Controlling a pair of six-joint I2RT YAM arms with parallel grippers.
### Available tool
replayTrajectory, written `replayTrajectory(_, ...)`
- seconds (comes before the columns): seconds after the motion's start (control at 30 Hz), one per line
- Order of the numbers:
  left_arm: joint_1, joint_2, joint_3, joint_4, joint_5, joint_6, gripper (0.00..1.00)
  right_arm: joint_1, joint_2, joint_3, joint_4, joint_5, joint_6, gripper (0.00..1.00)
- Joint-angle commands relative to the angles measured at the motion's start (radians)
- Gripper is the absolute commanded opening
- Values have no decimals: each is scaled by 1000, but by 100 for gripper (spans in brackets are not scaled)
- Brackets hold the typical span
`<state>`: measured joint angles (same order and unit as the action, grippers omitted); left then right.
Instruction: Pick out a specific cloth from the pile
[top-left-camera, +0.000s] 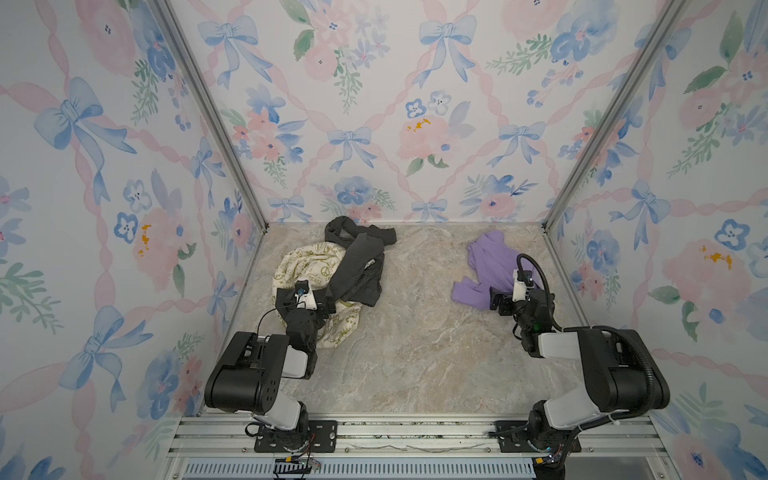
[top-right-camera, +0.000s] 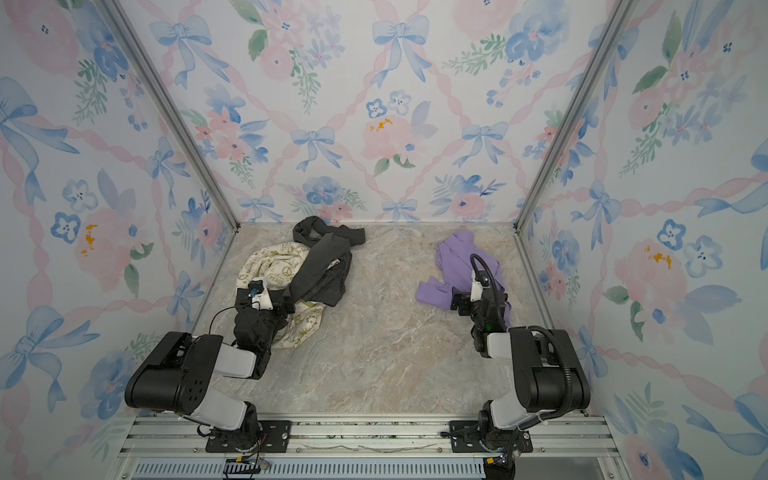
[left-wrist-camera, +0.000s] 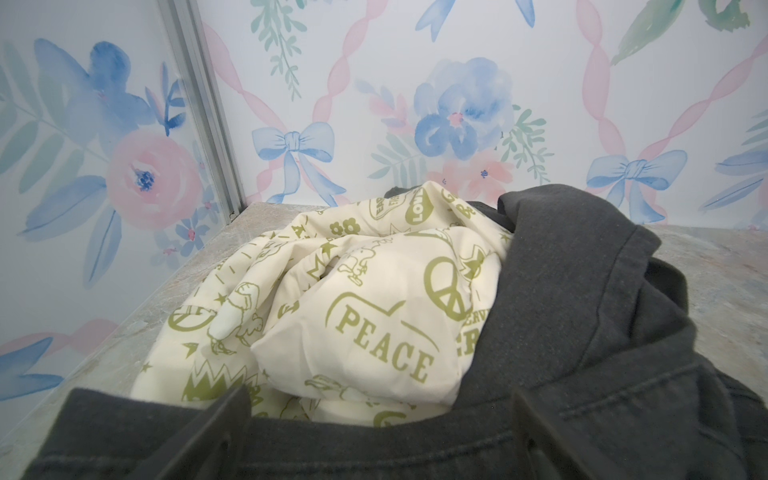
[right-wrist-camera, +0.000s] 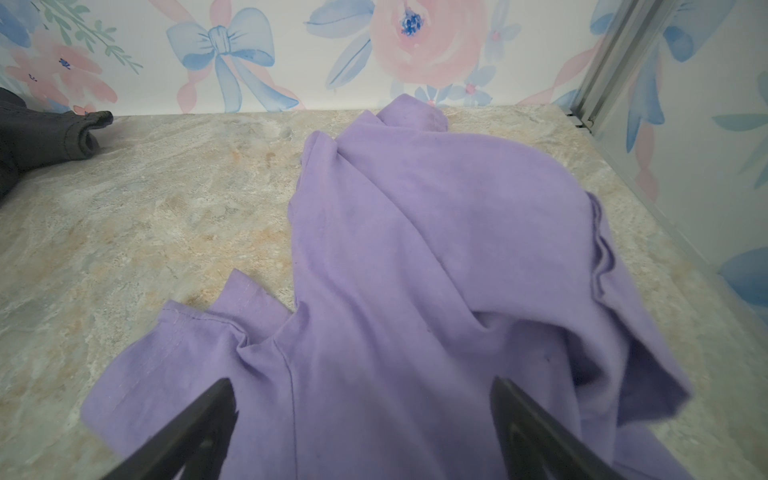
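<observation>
We see the lavender cloth (top-left-camera: 490, 266) spread alone on the marble desk (top-left-camera: 415, 353), well apart from the pile (top-left-camera: 332, 274) of dark grey garment (left-wrist-camera: 582, 332) and cream peace-sign cloth (left-wrist-camera: 353, 299). Right gripper (right-wrist-camera: 361, 419) fingers spread wide over the lavender; left gripper (left-wrist-camera: 374, 432) fingers wide over the grey garment, gripping nothing.

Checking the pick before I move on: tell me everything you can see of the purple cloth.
The purple cloth is a plain lavender short-sleeved garment of soft knit, crumpled on the marble tabletop near the right wall, well apart from the pile. One sleeve lies spread flat. The open right gripper is at its near edge, not gripping.
</observation>
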<state>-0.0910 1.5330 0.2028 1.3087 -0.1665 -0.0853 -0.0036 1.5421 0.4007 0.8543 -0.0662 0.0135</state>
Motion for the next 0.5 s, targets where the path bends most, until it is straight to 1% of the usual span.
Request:
replayTrajectory(0.0, -2, 9, -7, 16, 3, 21, 98, 8, 7, -11, 57, 9, -14, 97)
replayTrajectory(0.47, -2, 10, -8, 15, 4, 22, 98, 10, 6, -10, 54, 13, -15, 97)
